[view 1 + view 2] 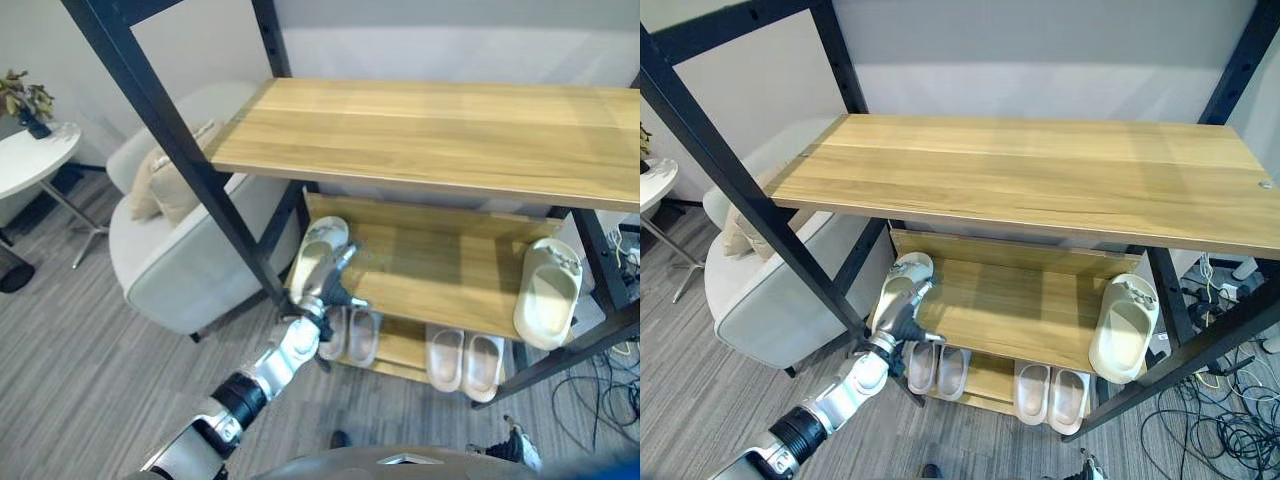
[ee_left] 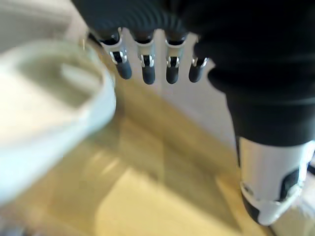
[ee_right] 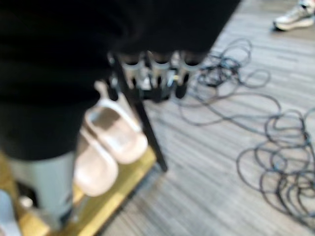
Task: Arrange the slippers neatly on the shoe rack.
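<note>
No readable text, label, number or sign anywhere. Shoe rack [image 1: 1040, 180] boards plain wood grain, black frame unmarked. Slippers [image 1: 548, 290] plain, no visible print. Armchair [image 1: 170, 270] at left of frame and small round table [image 1: 30, 155] at upper left carry no lettering. Hand cover in wrist views blank.

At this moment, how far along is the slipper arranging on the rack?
Not done yet: two pairs sit side by side on the bottom shelf, the left pair and the right pair. In hand: the left robot hand, fingers straight, is at the cream slipper on the middle shelf's left end. Left: its mate lies far off at the right end, overhanging the edge.
</note>
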Available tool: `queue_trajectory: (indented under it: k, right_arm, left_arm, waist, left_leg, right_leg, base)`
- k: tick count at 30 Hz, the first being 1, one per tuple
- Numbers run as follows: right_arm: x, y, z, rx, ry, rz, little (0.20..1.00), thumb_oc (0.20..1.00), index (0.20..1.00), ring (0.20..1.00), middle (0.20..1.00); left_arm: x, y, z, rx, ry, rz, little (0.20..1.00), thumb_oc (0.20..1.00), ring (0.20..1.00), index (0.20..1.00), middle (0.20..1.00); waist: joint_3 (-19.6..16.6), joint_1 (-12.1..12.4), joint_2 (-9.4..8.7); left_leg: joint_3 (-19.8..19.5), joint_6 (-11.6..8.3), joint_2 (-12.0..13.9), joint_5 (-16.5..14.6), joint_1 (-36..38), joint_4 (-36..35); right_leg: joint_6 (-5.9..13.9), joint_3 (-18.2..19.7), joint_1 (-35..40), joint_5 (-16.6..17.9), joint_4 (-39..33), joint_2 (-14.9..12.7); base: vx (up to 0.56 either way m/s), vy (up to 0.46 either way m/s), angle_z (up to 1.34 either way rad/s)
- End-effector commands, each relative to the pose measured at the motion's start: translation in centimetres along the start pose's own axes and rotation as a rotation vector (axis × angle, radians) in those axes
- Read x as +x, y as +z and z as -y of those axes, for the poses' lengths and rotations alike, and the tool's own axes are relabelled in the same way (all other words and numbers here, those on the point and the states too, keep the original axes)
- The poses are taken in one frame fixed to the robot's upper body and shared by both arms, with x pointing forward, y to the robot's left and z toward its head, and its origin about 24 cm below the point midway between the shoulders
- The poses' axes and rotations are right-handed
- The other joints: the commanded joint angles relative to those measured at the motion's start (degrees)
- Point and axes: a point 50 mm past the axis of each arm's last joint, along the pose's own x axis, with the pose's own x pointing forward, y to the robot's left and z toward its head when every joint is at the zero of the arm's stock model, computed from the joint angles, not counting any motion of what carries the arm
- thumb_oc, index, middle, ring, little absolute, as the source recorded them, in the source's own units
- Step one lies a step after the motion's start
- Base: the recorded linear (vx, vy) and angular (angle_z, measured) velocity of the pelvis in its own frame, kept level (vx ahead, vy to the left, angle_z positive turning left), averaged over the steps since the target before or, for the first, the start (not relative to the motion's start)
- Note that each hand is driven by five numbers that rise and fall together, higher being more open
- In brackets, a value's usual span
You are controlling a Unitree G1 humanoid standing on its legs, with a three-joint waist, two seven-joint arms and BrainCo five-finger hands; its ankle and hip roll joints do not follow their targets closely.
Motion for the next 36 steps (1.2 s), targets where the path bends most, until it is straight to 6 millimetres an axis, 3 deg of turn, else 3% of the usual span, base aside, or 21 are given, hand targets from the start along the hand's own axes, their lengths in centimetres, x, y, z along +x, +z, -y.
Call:
queue_trajectory:
  k: [1,11,20,30,36]
  right_arm:
    - [0.3,0.7,0.2,0.002,-0.029,0.022,1.0,1.0,1.0,1.0,1.0]
    - [0.1,0.4,0.0,-0.051,-0.023,0.041,1.0,1.0,1.0,1.0,1.0]
    - [0.8,0.9,1.0,-0.093,-0.07,0.061,1.0,1.0,1.0,1.0,1.0]
    - [1.0,1.4,1.1,-0.087,-0.089,0.071,1.0,1.0,1.0,1.0,1.0]
    - [1.2,2.2,1.3,-0.084,-0.103,0.094,1.0,1.0,1.0,1.0,1.0]
  left_arm:
    - [1.3,0.7,-1.9,0.022,0.113,0.071,1.0,1.0,1.0,1.0,1.0]
    - [1.9,-0.2,-4.0,0.102,0.151,0.073,1.0,1.0,1.0,1.0,1.0]
    - [3.2,-0.3,-5.5,0.329,0.167,0.148,1.0,1.0,1.0,1.0,1.0]
    - [3.3,-2.0,-8.3,0.416,0.251,0.068,1.0,1.0,1.0,1.0,1.0]
    - [3.9,-2.9,-8.8,0.591,0.224,0.04,1.0,1.0,1.0,1.0,1.0]
  waist:
    - [-2.33,-0.5,-1.38]
    - [-2.95,-2.12,-0.55]
    - [-1.83,-3.24,0.8]
    - [-0.88,-2.74,1.18]
    - [0.03,-2.59,1.2]
  left_leg:
    - [2.05,-2.95,0.83,-6.33,-0.06,0.22]
    - [3.34,-3.17,0.72,-7.32,-0.2,0.22]
    - [4.58,-3.25,0.88,-7.01,-3.09,0.22]
    - [5.15,-3.3,1.2,-6.42,-5.41,0.22]
    - [5.02,-3.23,1.12,-6.2,-6.43,0.22]
  right_leg:
    - [4.25,1.35,0.48,8.27,-7.25,-3.51]
    - [4.66,2.32,0.17,8.54,-8.6,-3.83]
    - [5.09,4.46,-4.06,9.33,-8.4,-3.5]
    - [4.99,5.21,-7.25,9.83,-7.63,-3.01]
    - [4.91,5.21,-8.76,9.74,-6.91,-2.77]
  base:
    - [0.04,-0.008,-0.06]
    - [0.05,0.0,-0.08]
    - [-0.01,0.012,-0.15]
    - [-0.01,0.006,-0.03]
    - [0.0,0.0,0.0]
